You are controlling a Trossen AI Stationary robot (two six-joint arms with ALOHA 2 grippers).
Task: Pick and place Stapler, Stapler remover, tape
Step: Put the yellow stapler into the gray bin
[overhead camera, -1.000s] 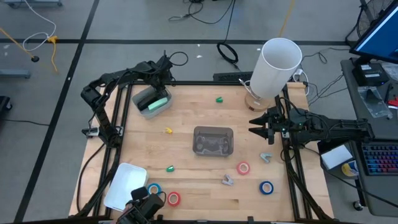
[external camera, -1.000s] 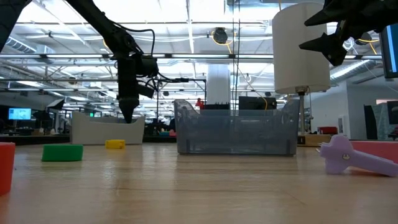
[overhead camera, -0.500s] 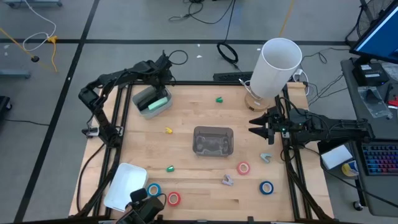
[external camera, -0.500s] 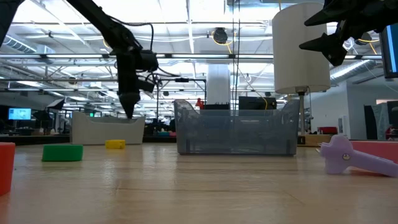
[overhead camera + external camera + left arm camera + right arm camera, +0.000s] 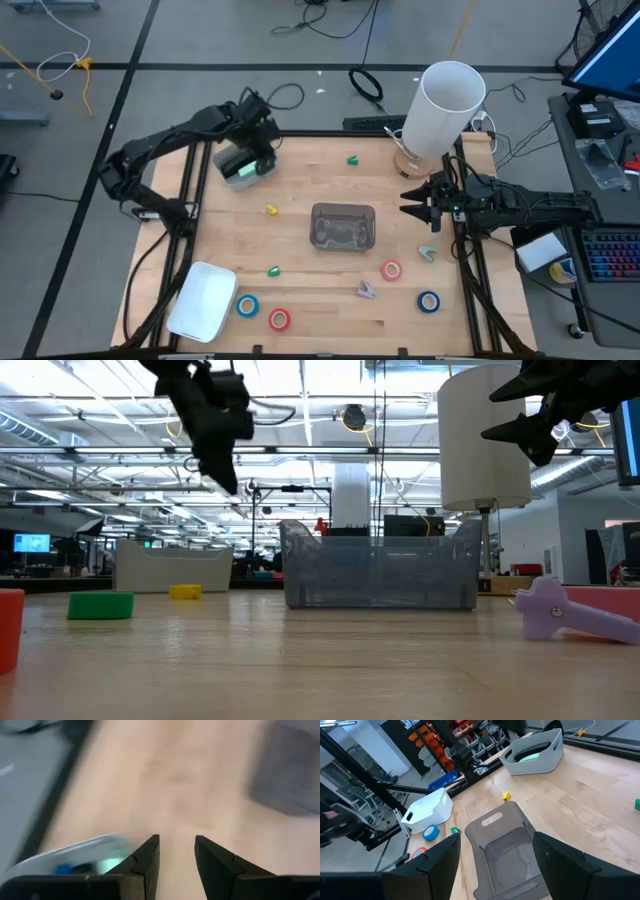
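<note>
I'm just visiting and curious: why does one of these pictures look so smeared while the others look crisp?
The left wrist view is motion-blurred: table and white bin smear, only the left gripper looks sharp. The high view is evenly lit and crisp. The low view faces bright ceiling lights, so the arms show as silhouettes. The right wrist view is sharp.

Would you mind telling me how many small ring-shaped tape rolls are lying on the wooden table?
4: blue roll beside the white bin, red roll next to it, pink roll and blue roll toward the right. None seems hidden.

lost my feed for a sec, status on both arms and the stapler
Left end effector empty, fingers apart, above the grey bin. Stapler lies in that bin. Right end effector open, waiting at the right edge. Nothing in the way.
</note>
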